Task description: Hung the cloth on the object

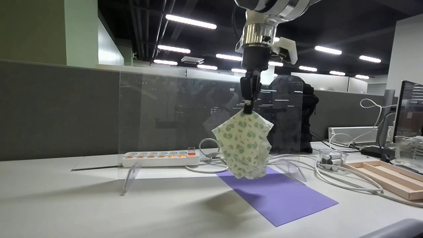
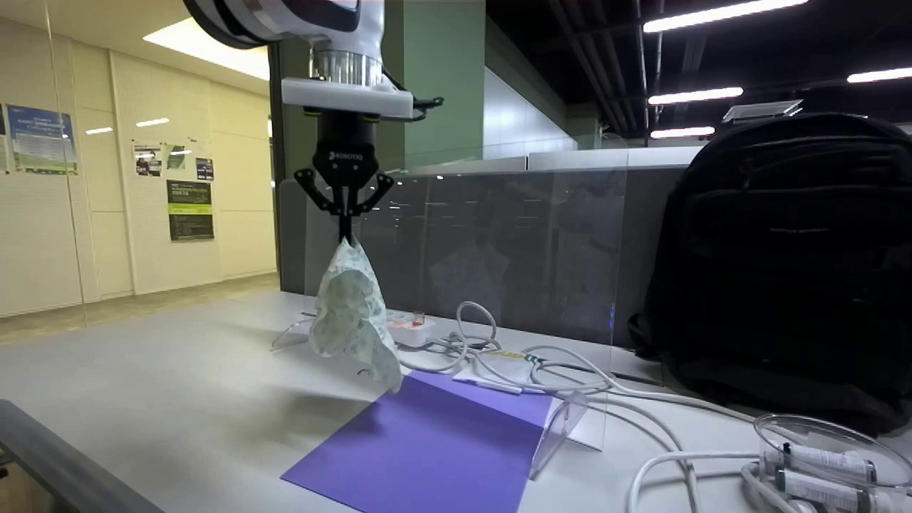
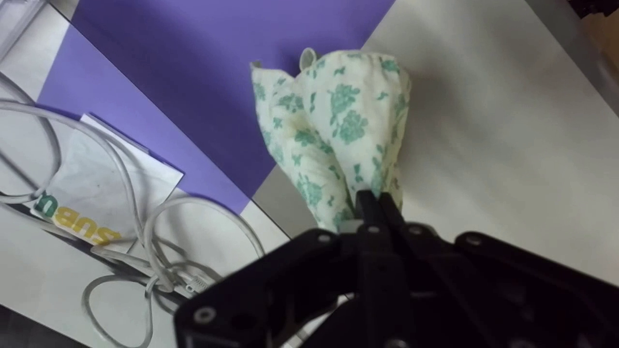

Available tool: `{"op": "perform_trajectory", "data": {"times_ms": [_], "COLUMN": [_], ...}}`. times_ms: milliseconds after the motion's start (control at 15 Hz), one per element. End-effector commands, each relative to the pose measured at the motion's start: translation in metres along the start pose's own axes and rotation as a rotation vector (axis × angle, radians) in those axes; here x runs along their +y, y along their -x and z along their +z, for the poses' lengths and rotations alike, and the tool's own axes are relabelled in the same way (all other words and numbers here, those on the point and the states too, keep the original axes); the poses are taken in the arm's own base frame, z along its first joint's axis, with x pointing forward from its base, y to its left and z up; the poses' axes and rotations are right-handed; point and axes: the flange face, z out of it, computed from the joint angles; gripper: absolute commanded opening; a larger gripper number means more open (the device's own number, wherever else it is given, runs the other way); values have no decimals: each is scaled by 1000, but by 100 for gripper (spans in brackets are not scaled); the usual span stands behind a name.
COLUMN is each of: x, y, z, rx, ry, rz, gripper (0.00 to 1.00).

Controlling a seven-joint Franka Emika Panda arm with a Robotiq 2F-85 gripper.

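The cloth (image 1: 244,145), cream-white with a green print, hangs in the air from my gripper (image 1: 248,110), pinched at its top. In an exterior view the cloth (image 2: 353,313) hangs in loose folds, its lower end above the table. The clear upright panel (image 1: 172,109) stands on small clear feet behind the cloth; it also shows in an exterior view (image 2: 548,235) with a faint reflection of the cloth. The gripper's fingers (image 2: 345,231) are shut, and appear lower than the panel's top edge. In the wrist view the fingertips (image 3: 375,195) close on the cloth (image 3: 338,121).
A purple mat (image 1: 281,195) lies under the panel. A white power strip (image 1: 160,159) and cables (image 2: 463,342) lie behind the panel. A black backpack (image 2: 784,271) leans at the grey partition (image 1: 59,112). A wooden tray (image 1: 386,178) and a clear cup (image 1: 332,158) stand at the side.
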Motion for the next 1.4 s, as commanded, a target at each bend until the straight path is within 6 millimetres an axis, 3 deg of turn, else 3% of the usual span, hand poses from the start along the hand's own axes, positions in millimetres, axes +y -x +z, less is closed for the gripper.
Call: {"op": "perform_trajectory", "data": {"times_ms": [0,267,733,1067,1333], "x": [-4,-10,-22,-2,26], "y": [-20,-52,-100,-114,-109], "z": [-11,-33,-111,-166,-189], "rx": [71,220,536,754,833], "ry": [68,143,238,315,389], "rz": [89,199,347,478,556], "gripper": [0,0,0,0,0]}}
